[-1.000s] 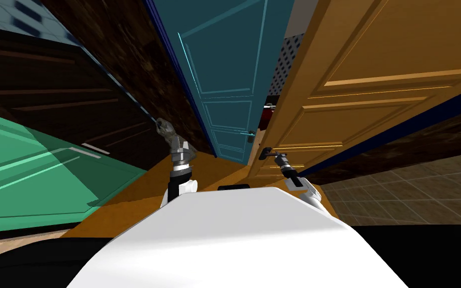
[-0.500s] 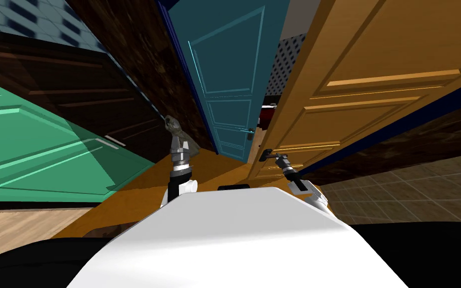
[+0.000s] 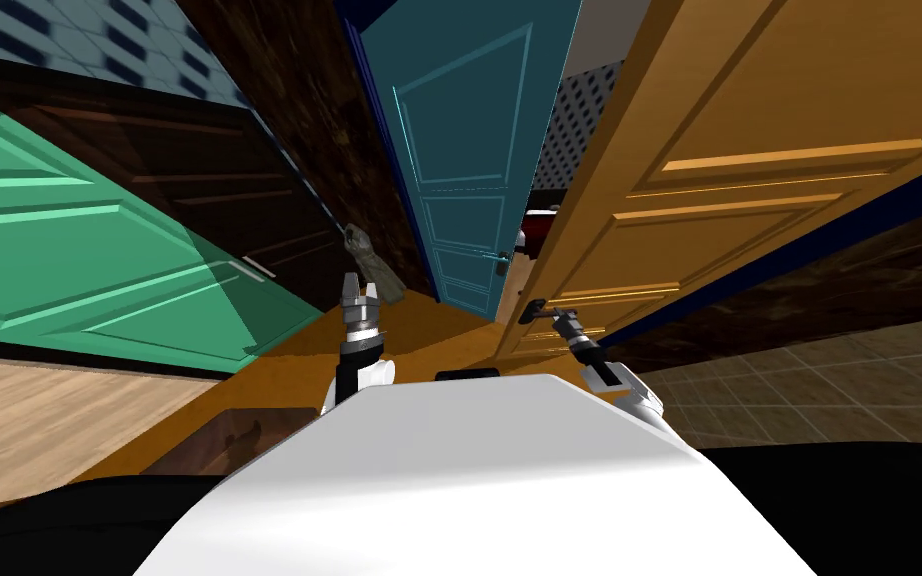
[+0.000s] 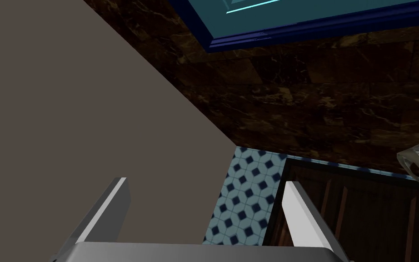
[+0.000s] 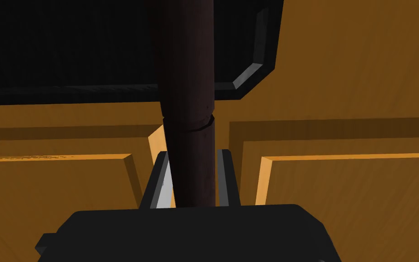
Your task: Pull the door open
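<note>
An orange panelled door point(image 3: 749, 200) stands ajar on my right, its free edge toward me. Its dark lever handle point(image 3: 534, 311) sits on a black backplate point(image 5: 113, 54) low on the door. My right gripper point(image 3: 555, 318) is shut on the lever; in the right wrist view the dark bar point(image 5: 189, 136) runs between the two fingers point(image 5: 224, 177), which press its sides. My left gripper point(image 3: 359, 298) is raised in front of my chest, left of the door, and stands open with nothing between its fingers point(image 4: 295, 214).
A teal door point(image 3: 469, 150) stands ahead in a dark marbled wall point(image 3: 289, 90). A green door point(image 3: 79, 250) lies at the left, over dark wood panelling point(image 3: 209, 190). Through the gap by the orange door a red object point(image 3: 539, 228) shows. Tiled floor point(image 3: 829, 380) at the right.
The left side of the head view has swung: the green door and the wall have slid right and up. My right gripper stays shut on the lever.
</note>
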